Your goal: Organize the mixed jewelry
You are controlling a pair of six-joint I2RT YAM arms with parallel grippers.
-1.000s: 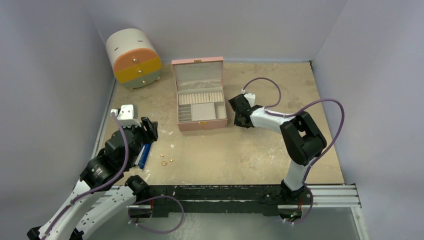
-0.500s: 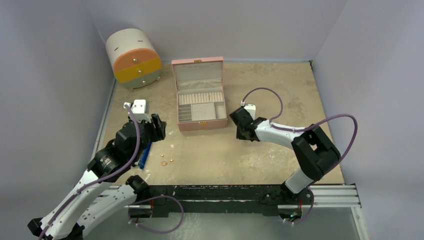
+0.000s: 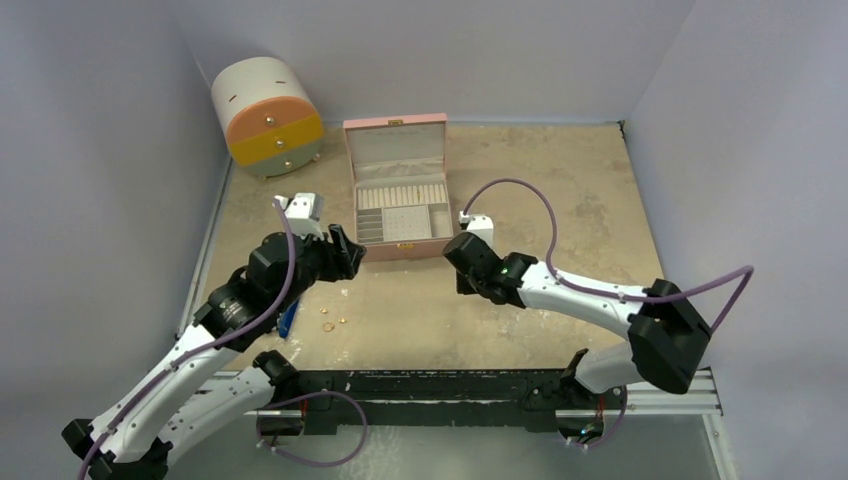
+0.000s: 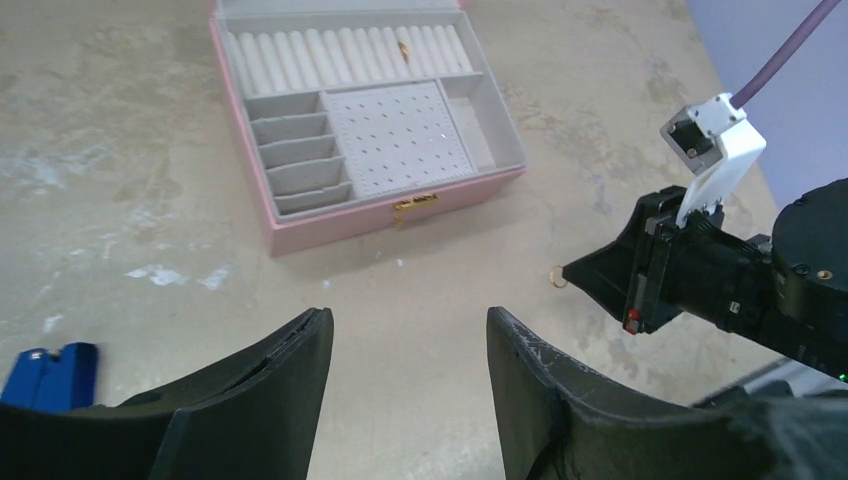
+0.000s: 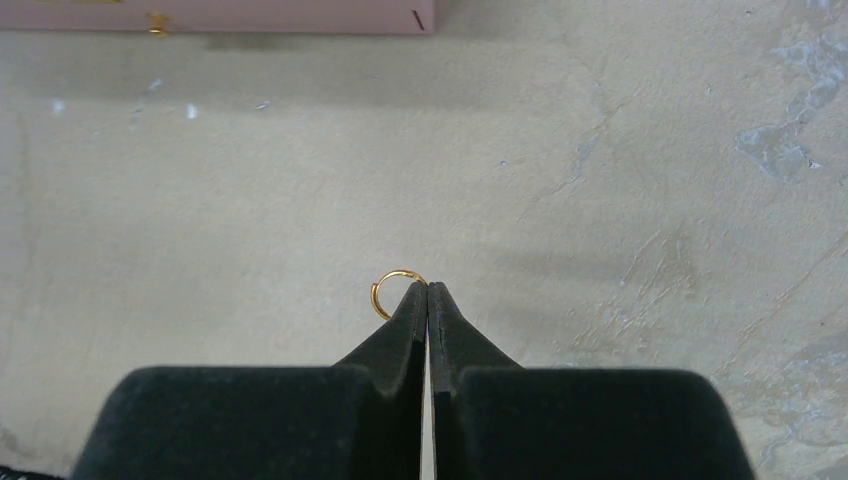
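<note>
The right gripper (image 5: 428,290) pinches a gold ring (image 5: 390,288) by its rim, so tbh ease it slowly into the pink box (image 4: 330,222) toward the table (image 3: 560,180) far edge; left gripper (image 4: 408,318) sits spread.

Left arm (image 3: 165,375) at lower left and right arm (image 3: 590,292) at lower right: white shell links between bulky black joint housings. A purple cable (image 3: 515,183) loops along each to a small white camera box (image 3: 303,208) at the wrist. Fingers (image 5: 395,335) matte black, wedge-shaped, tapering to thin tips.
</note>
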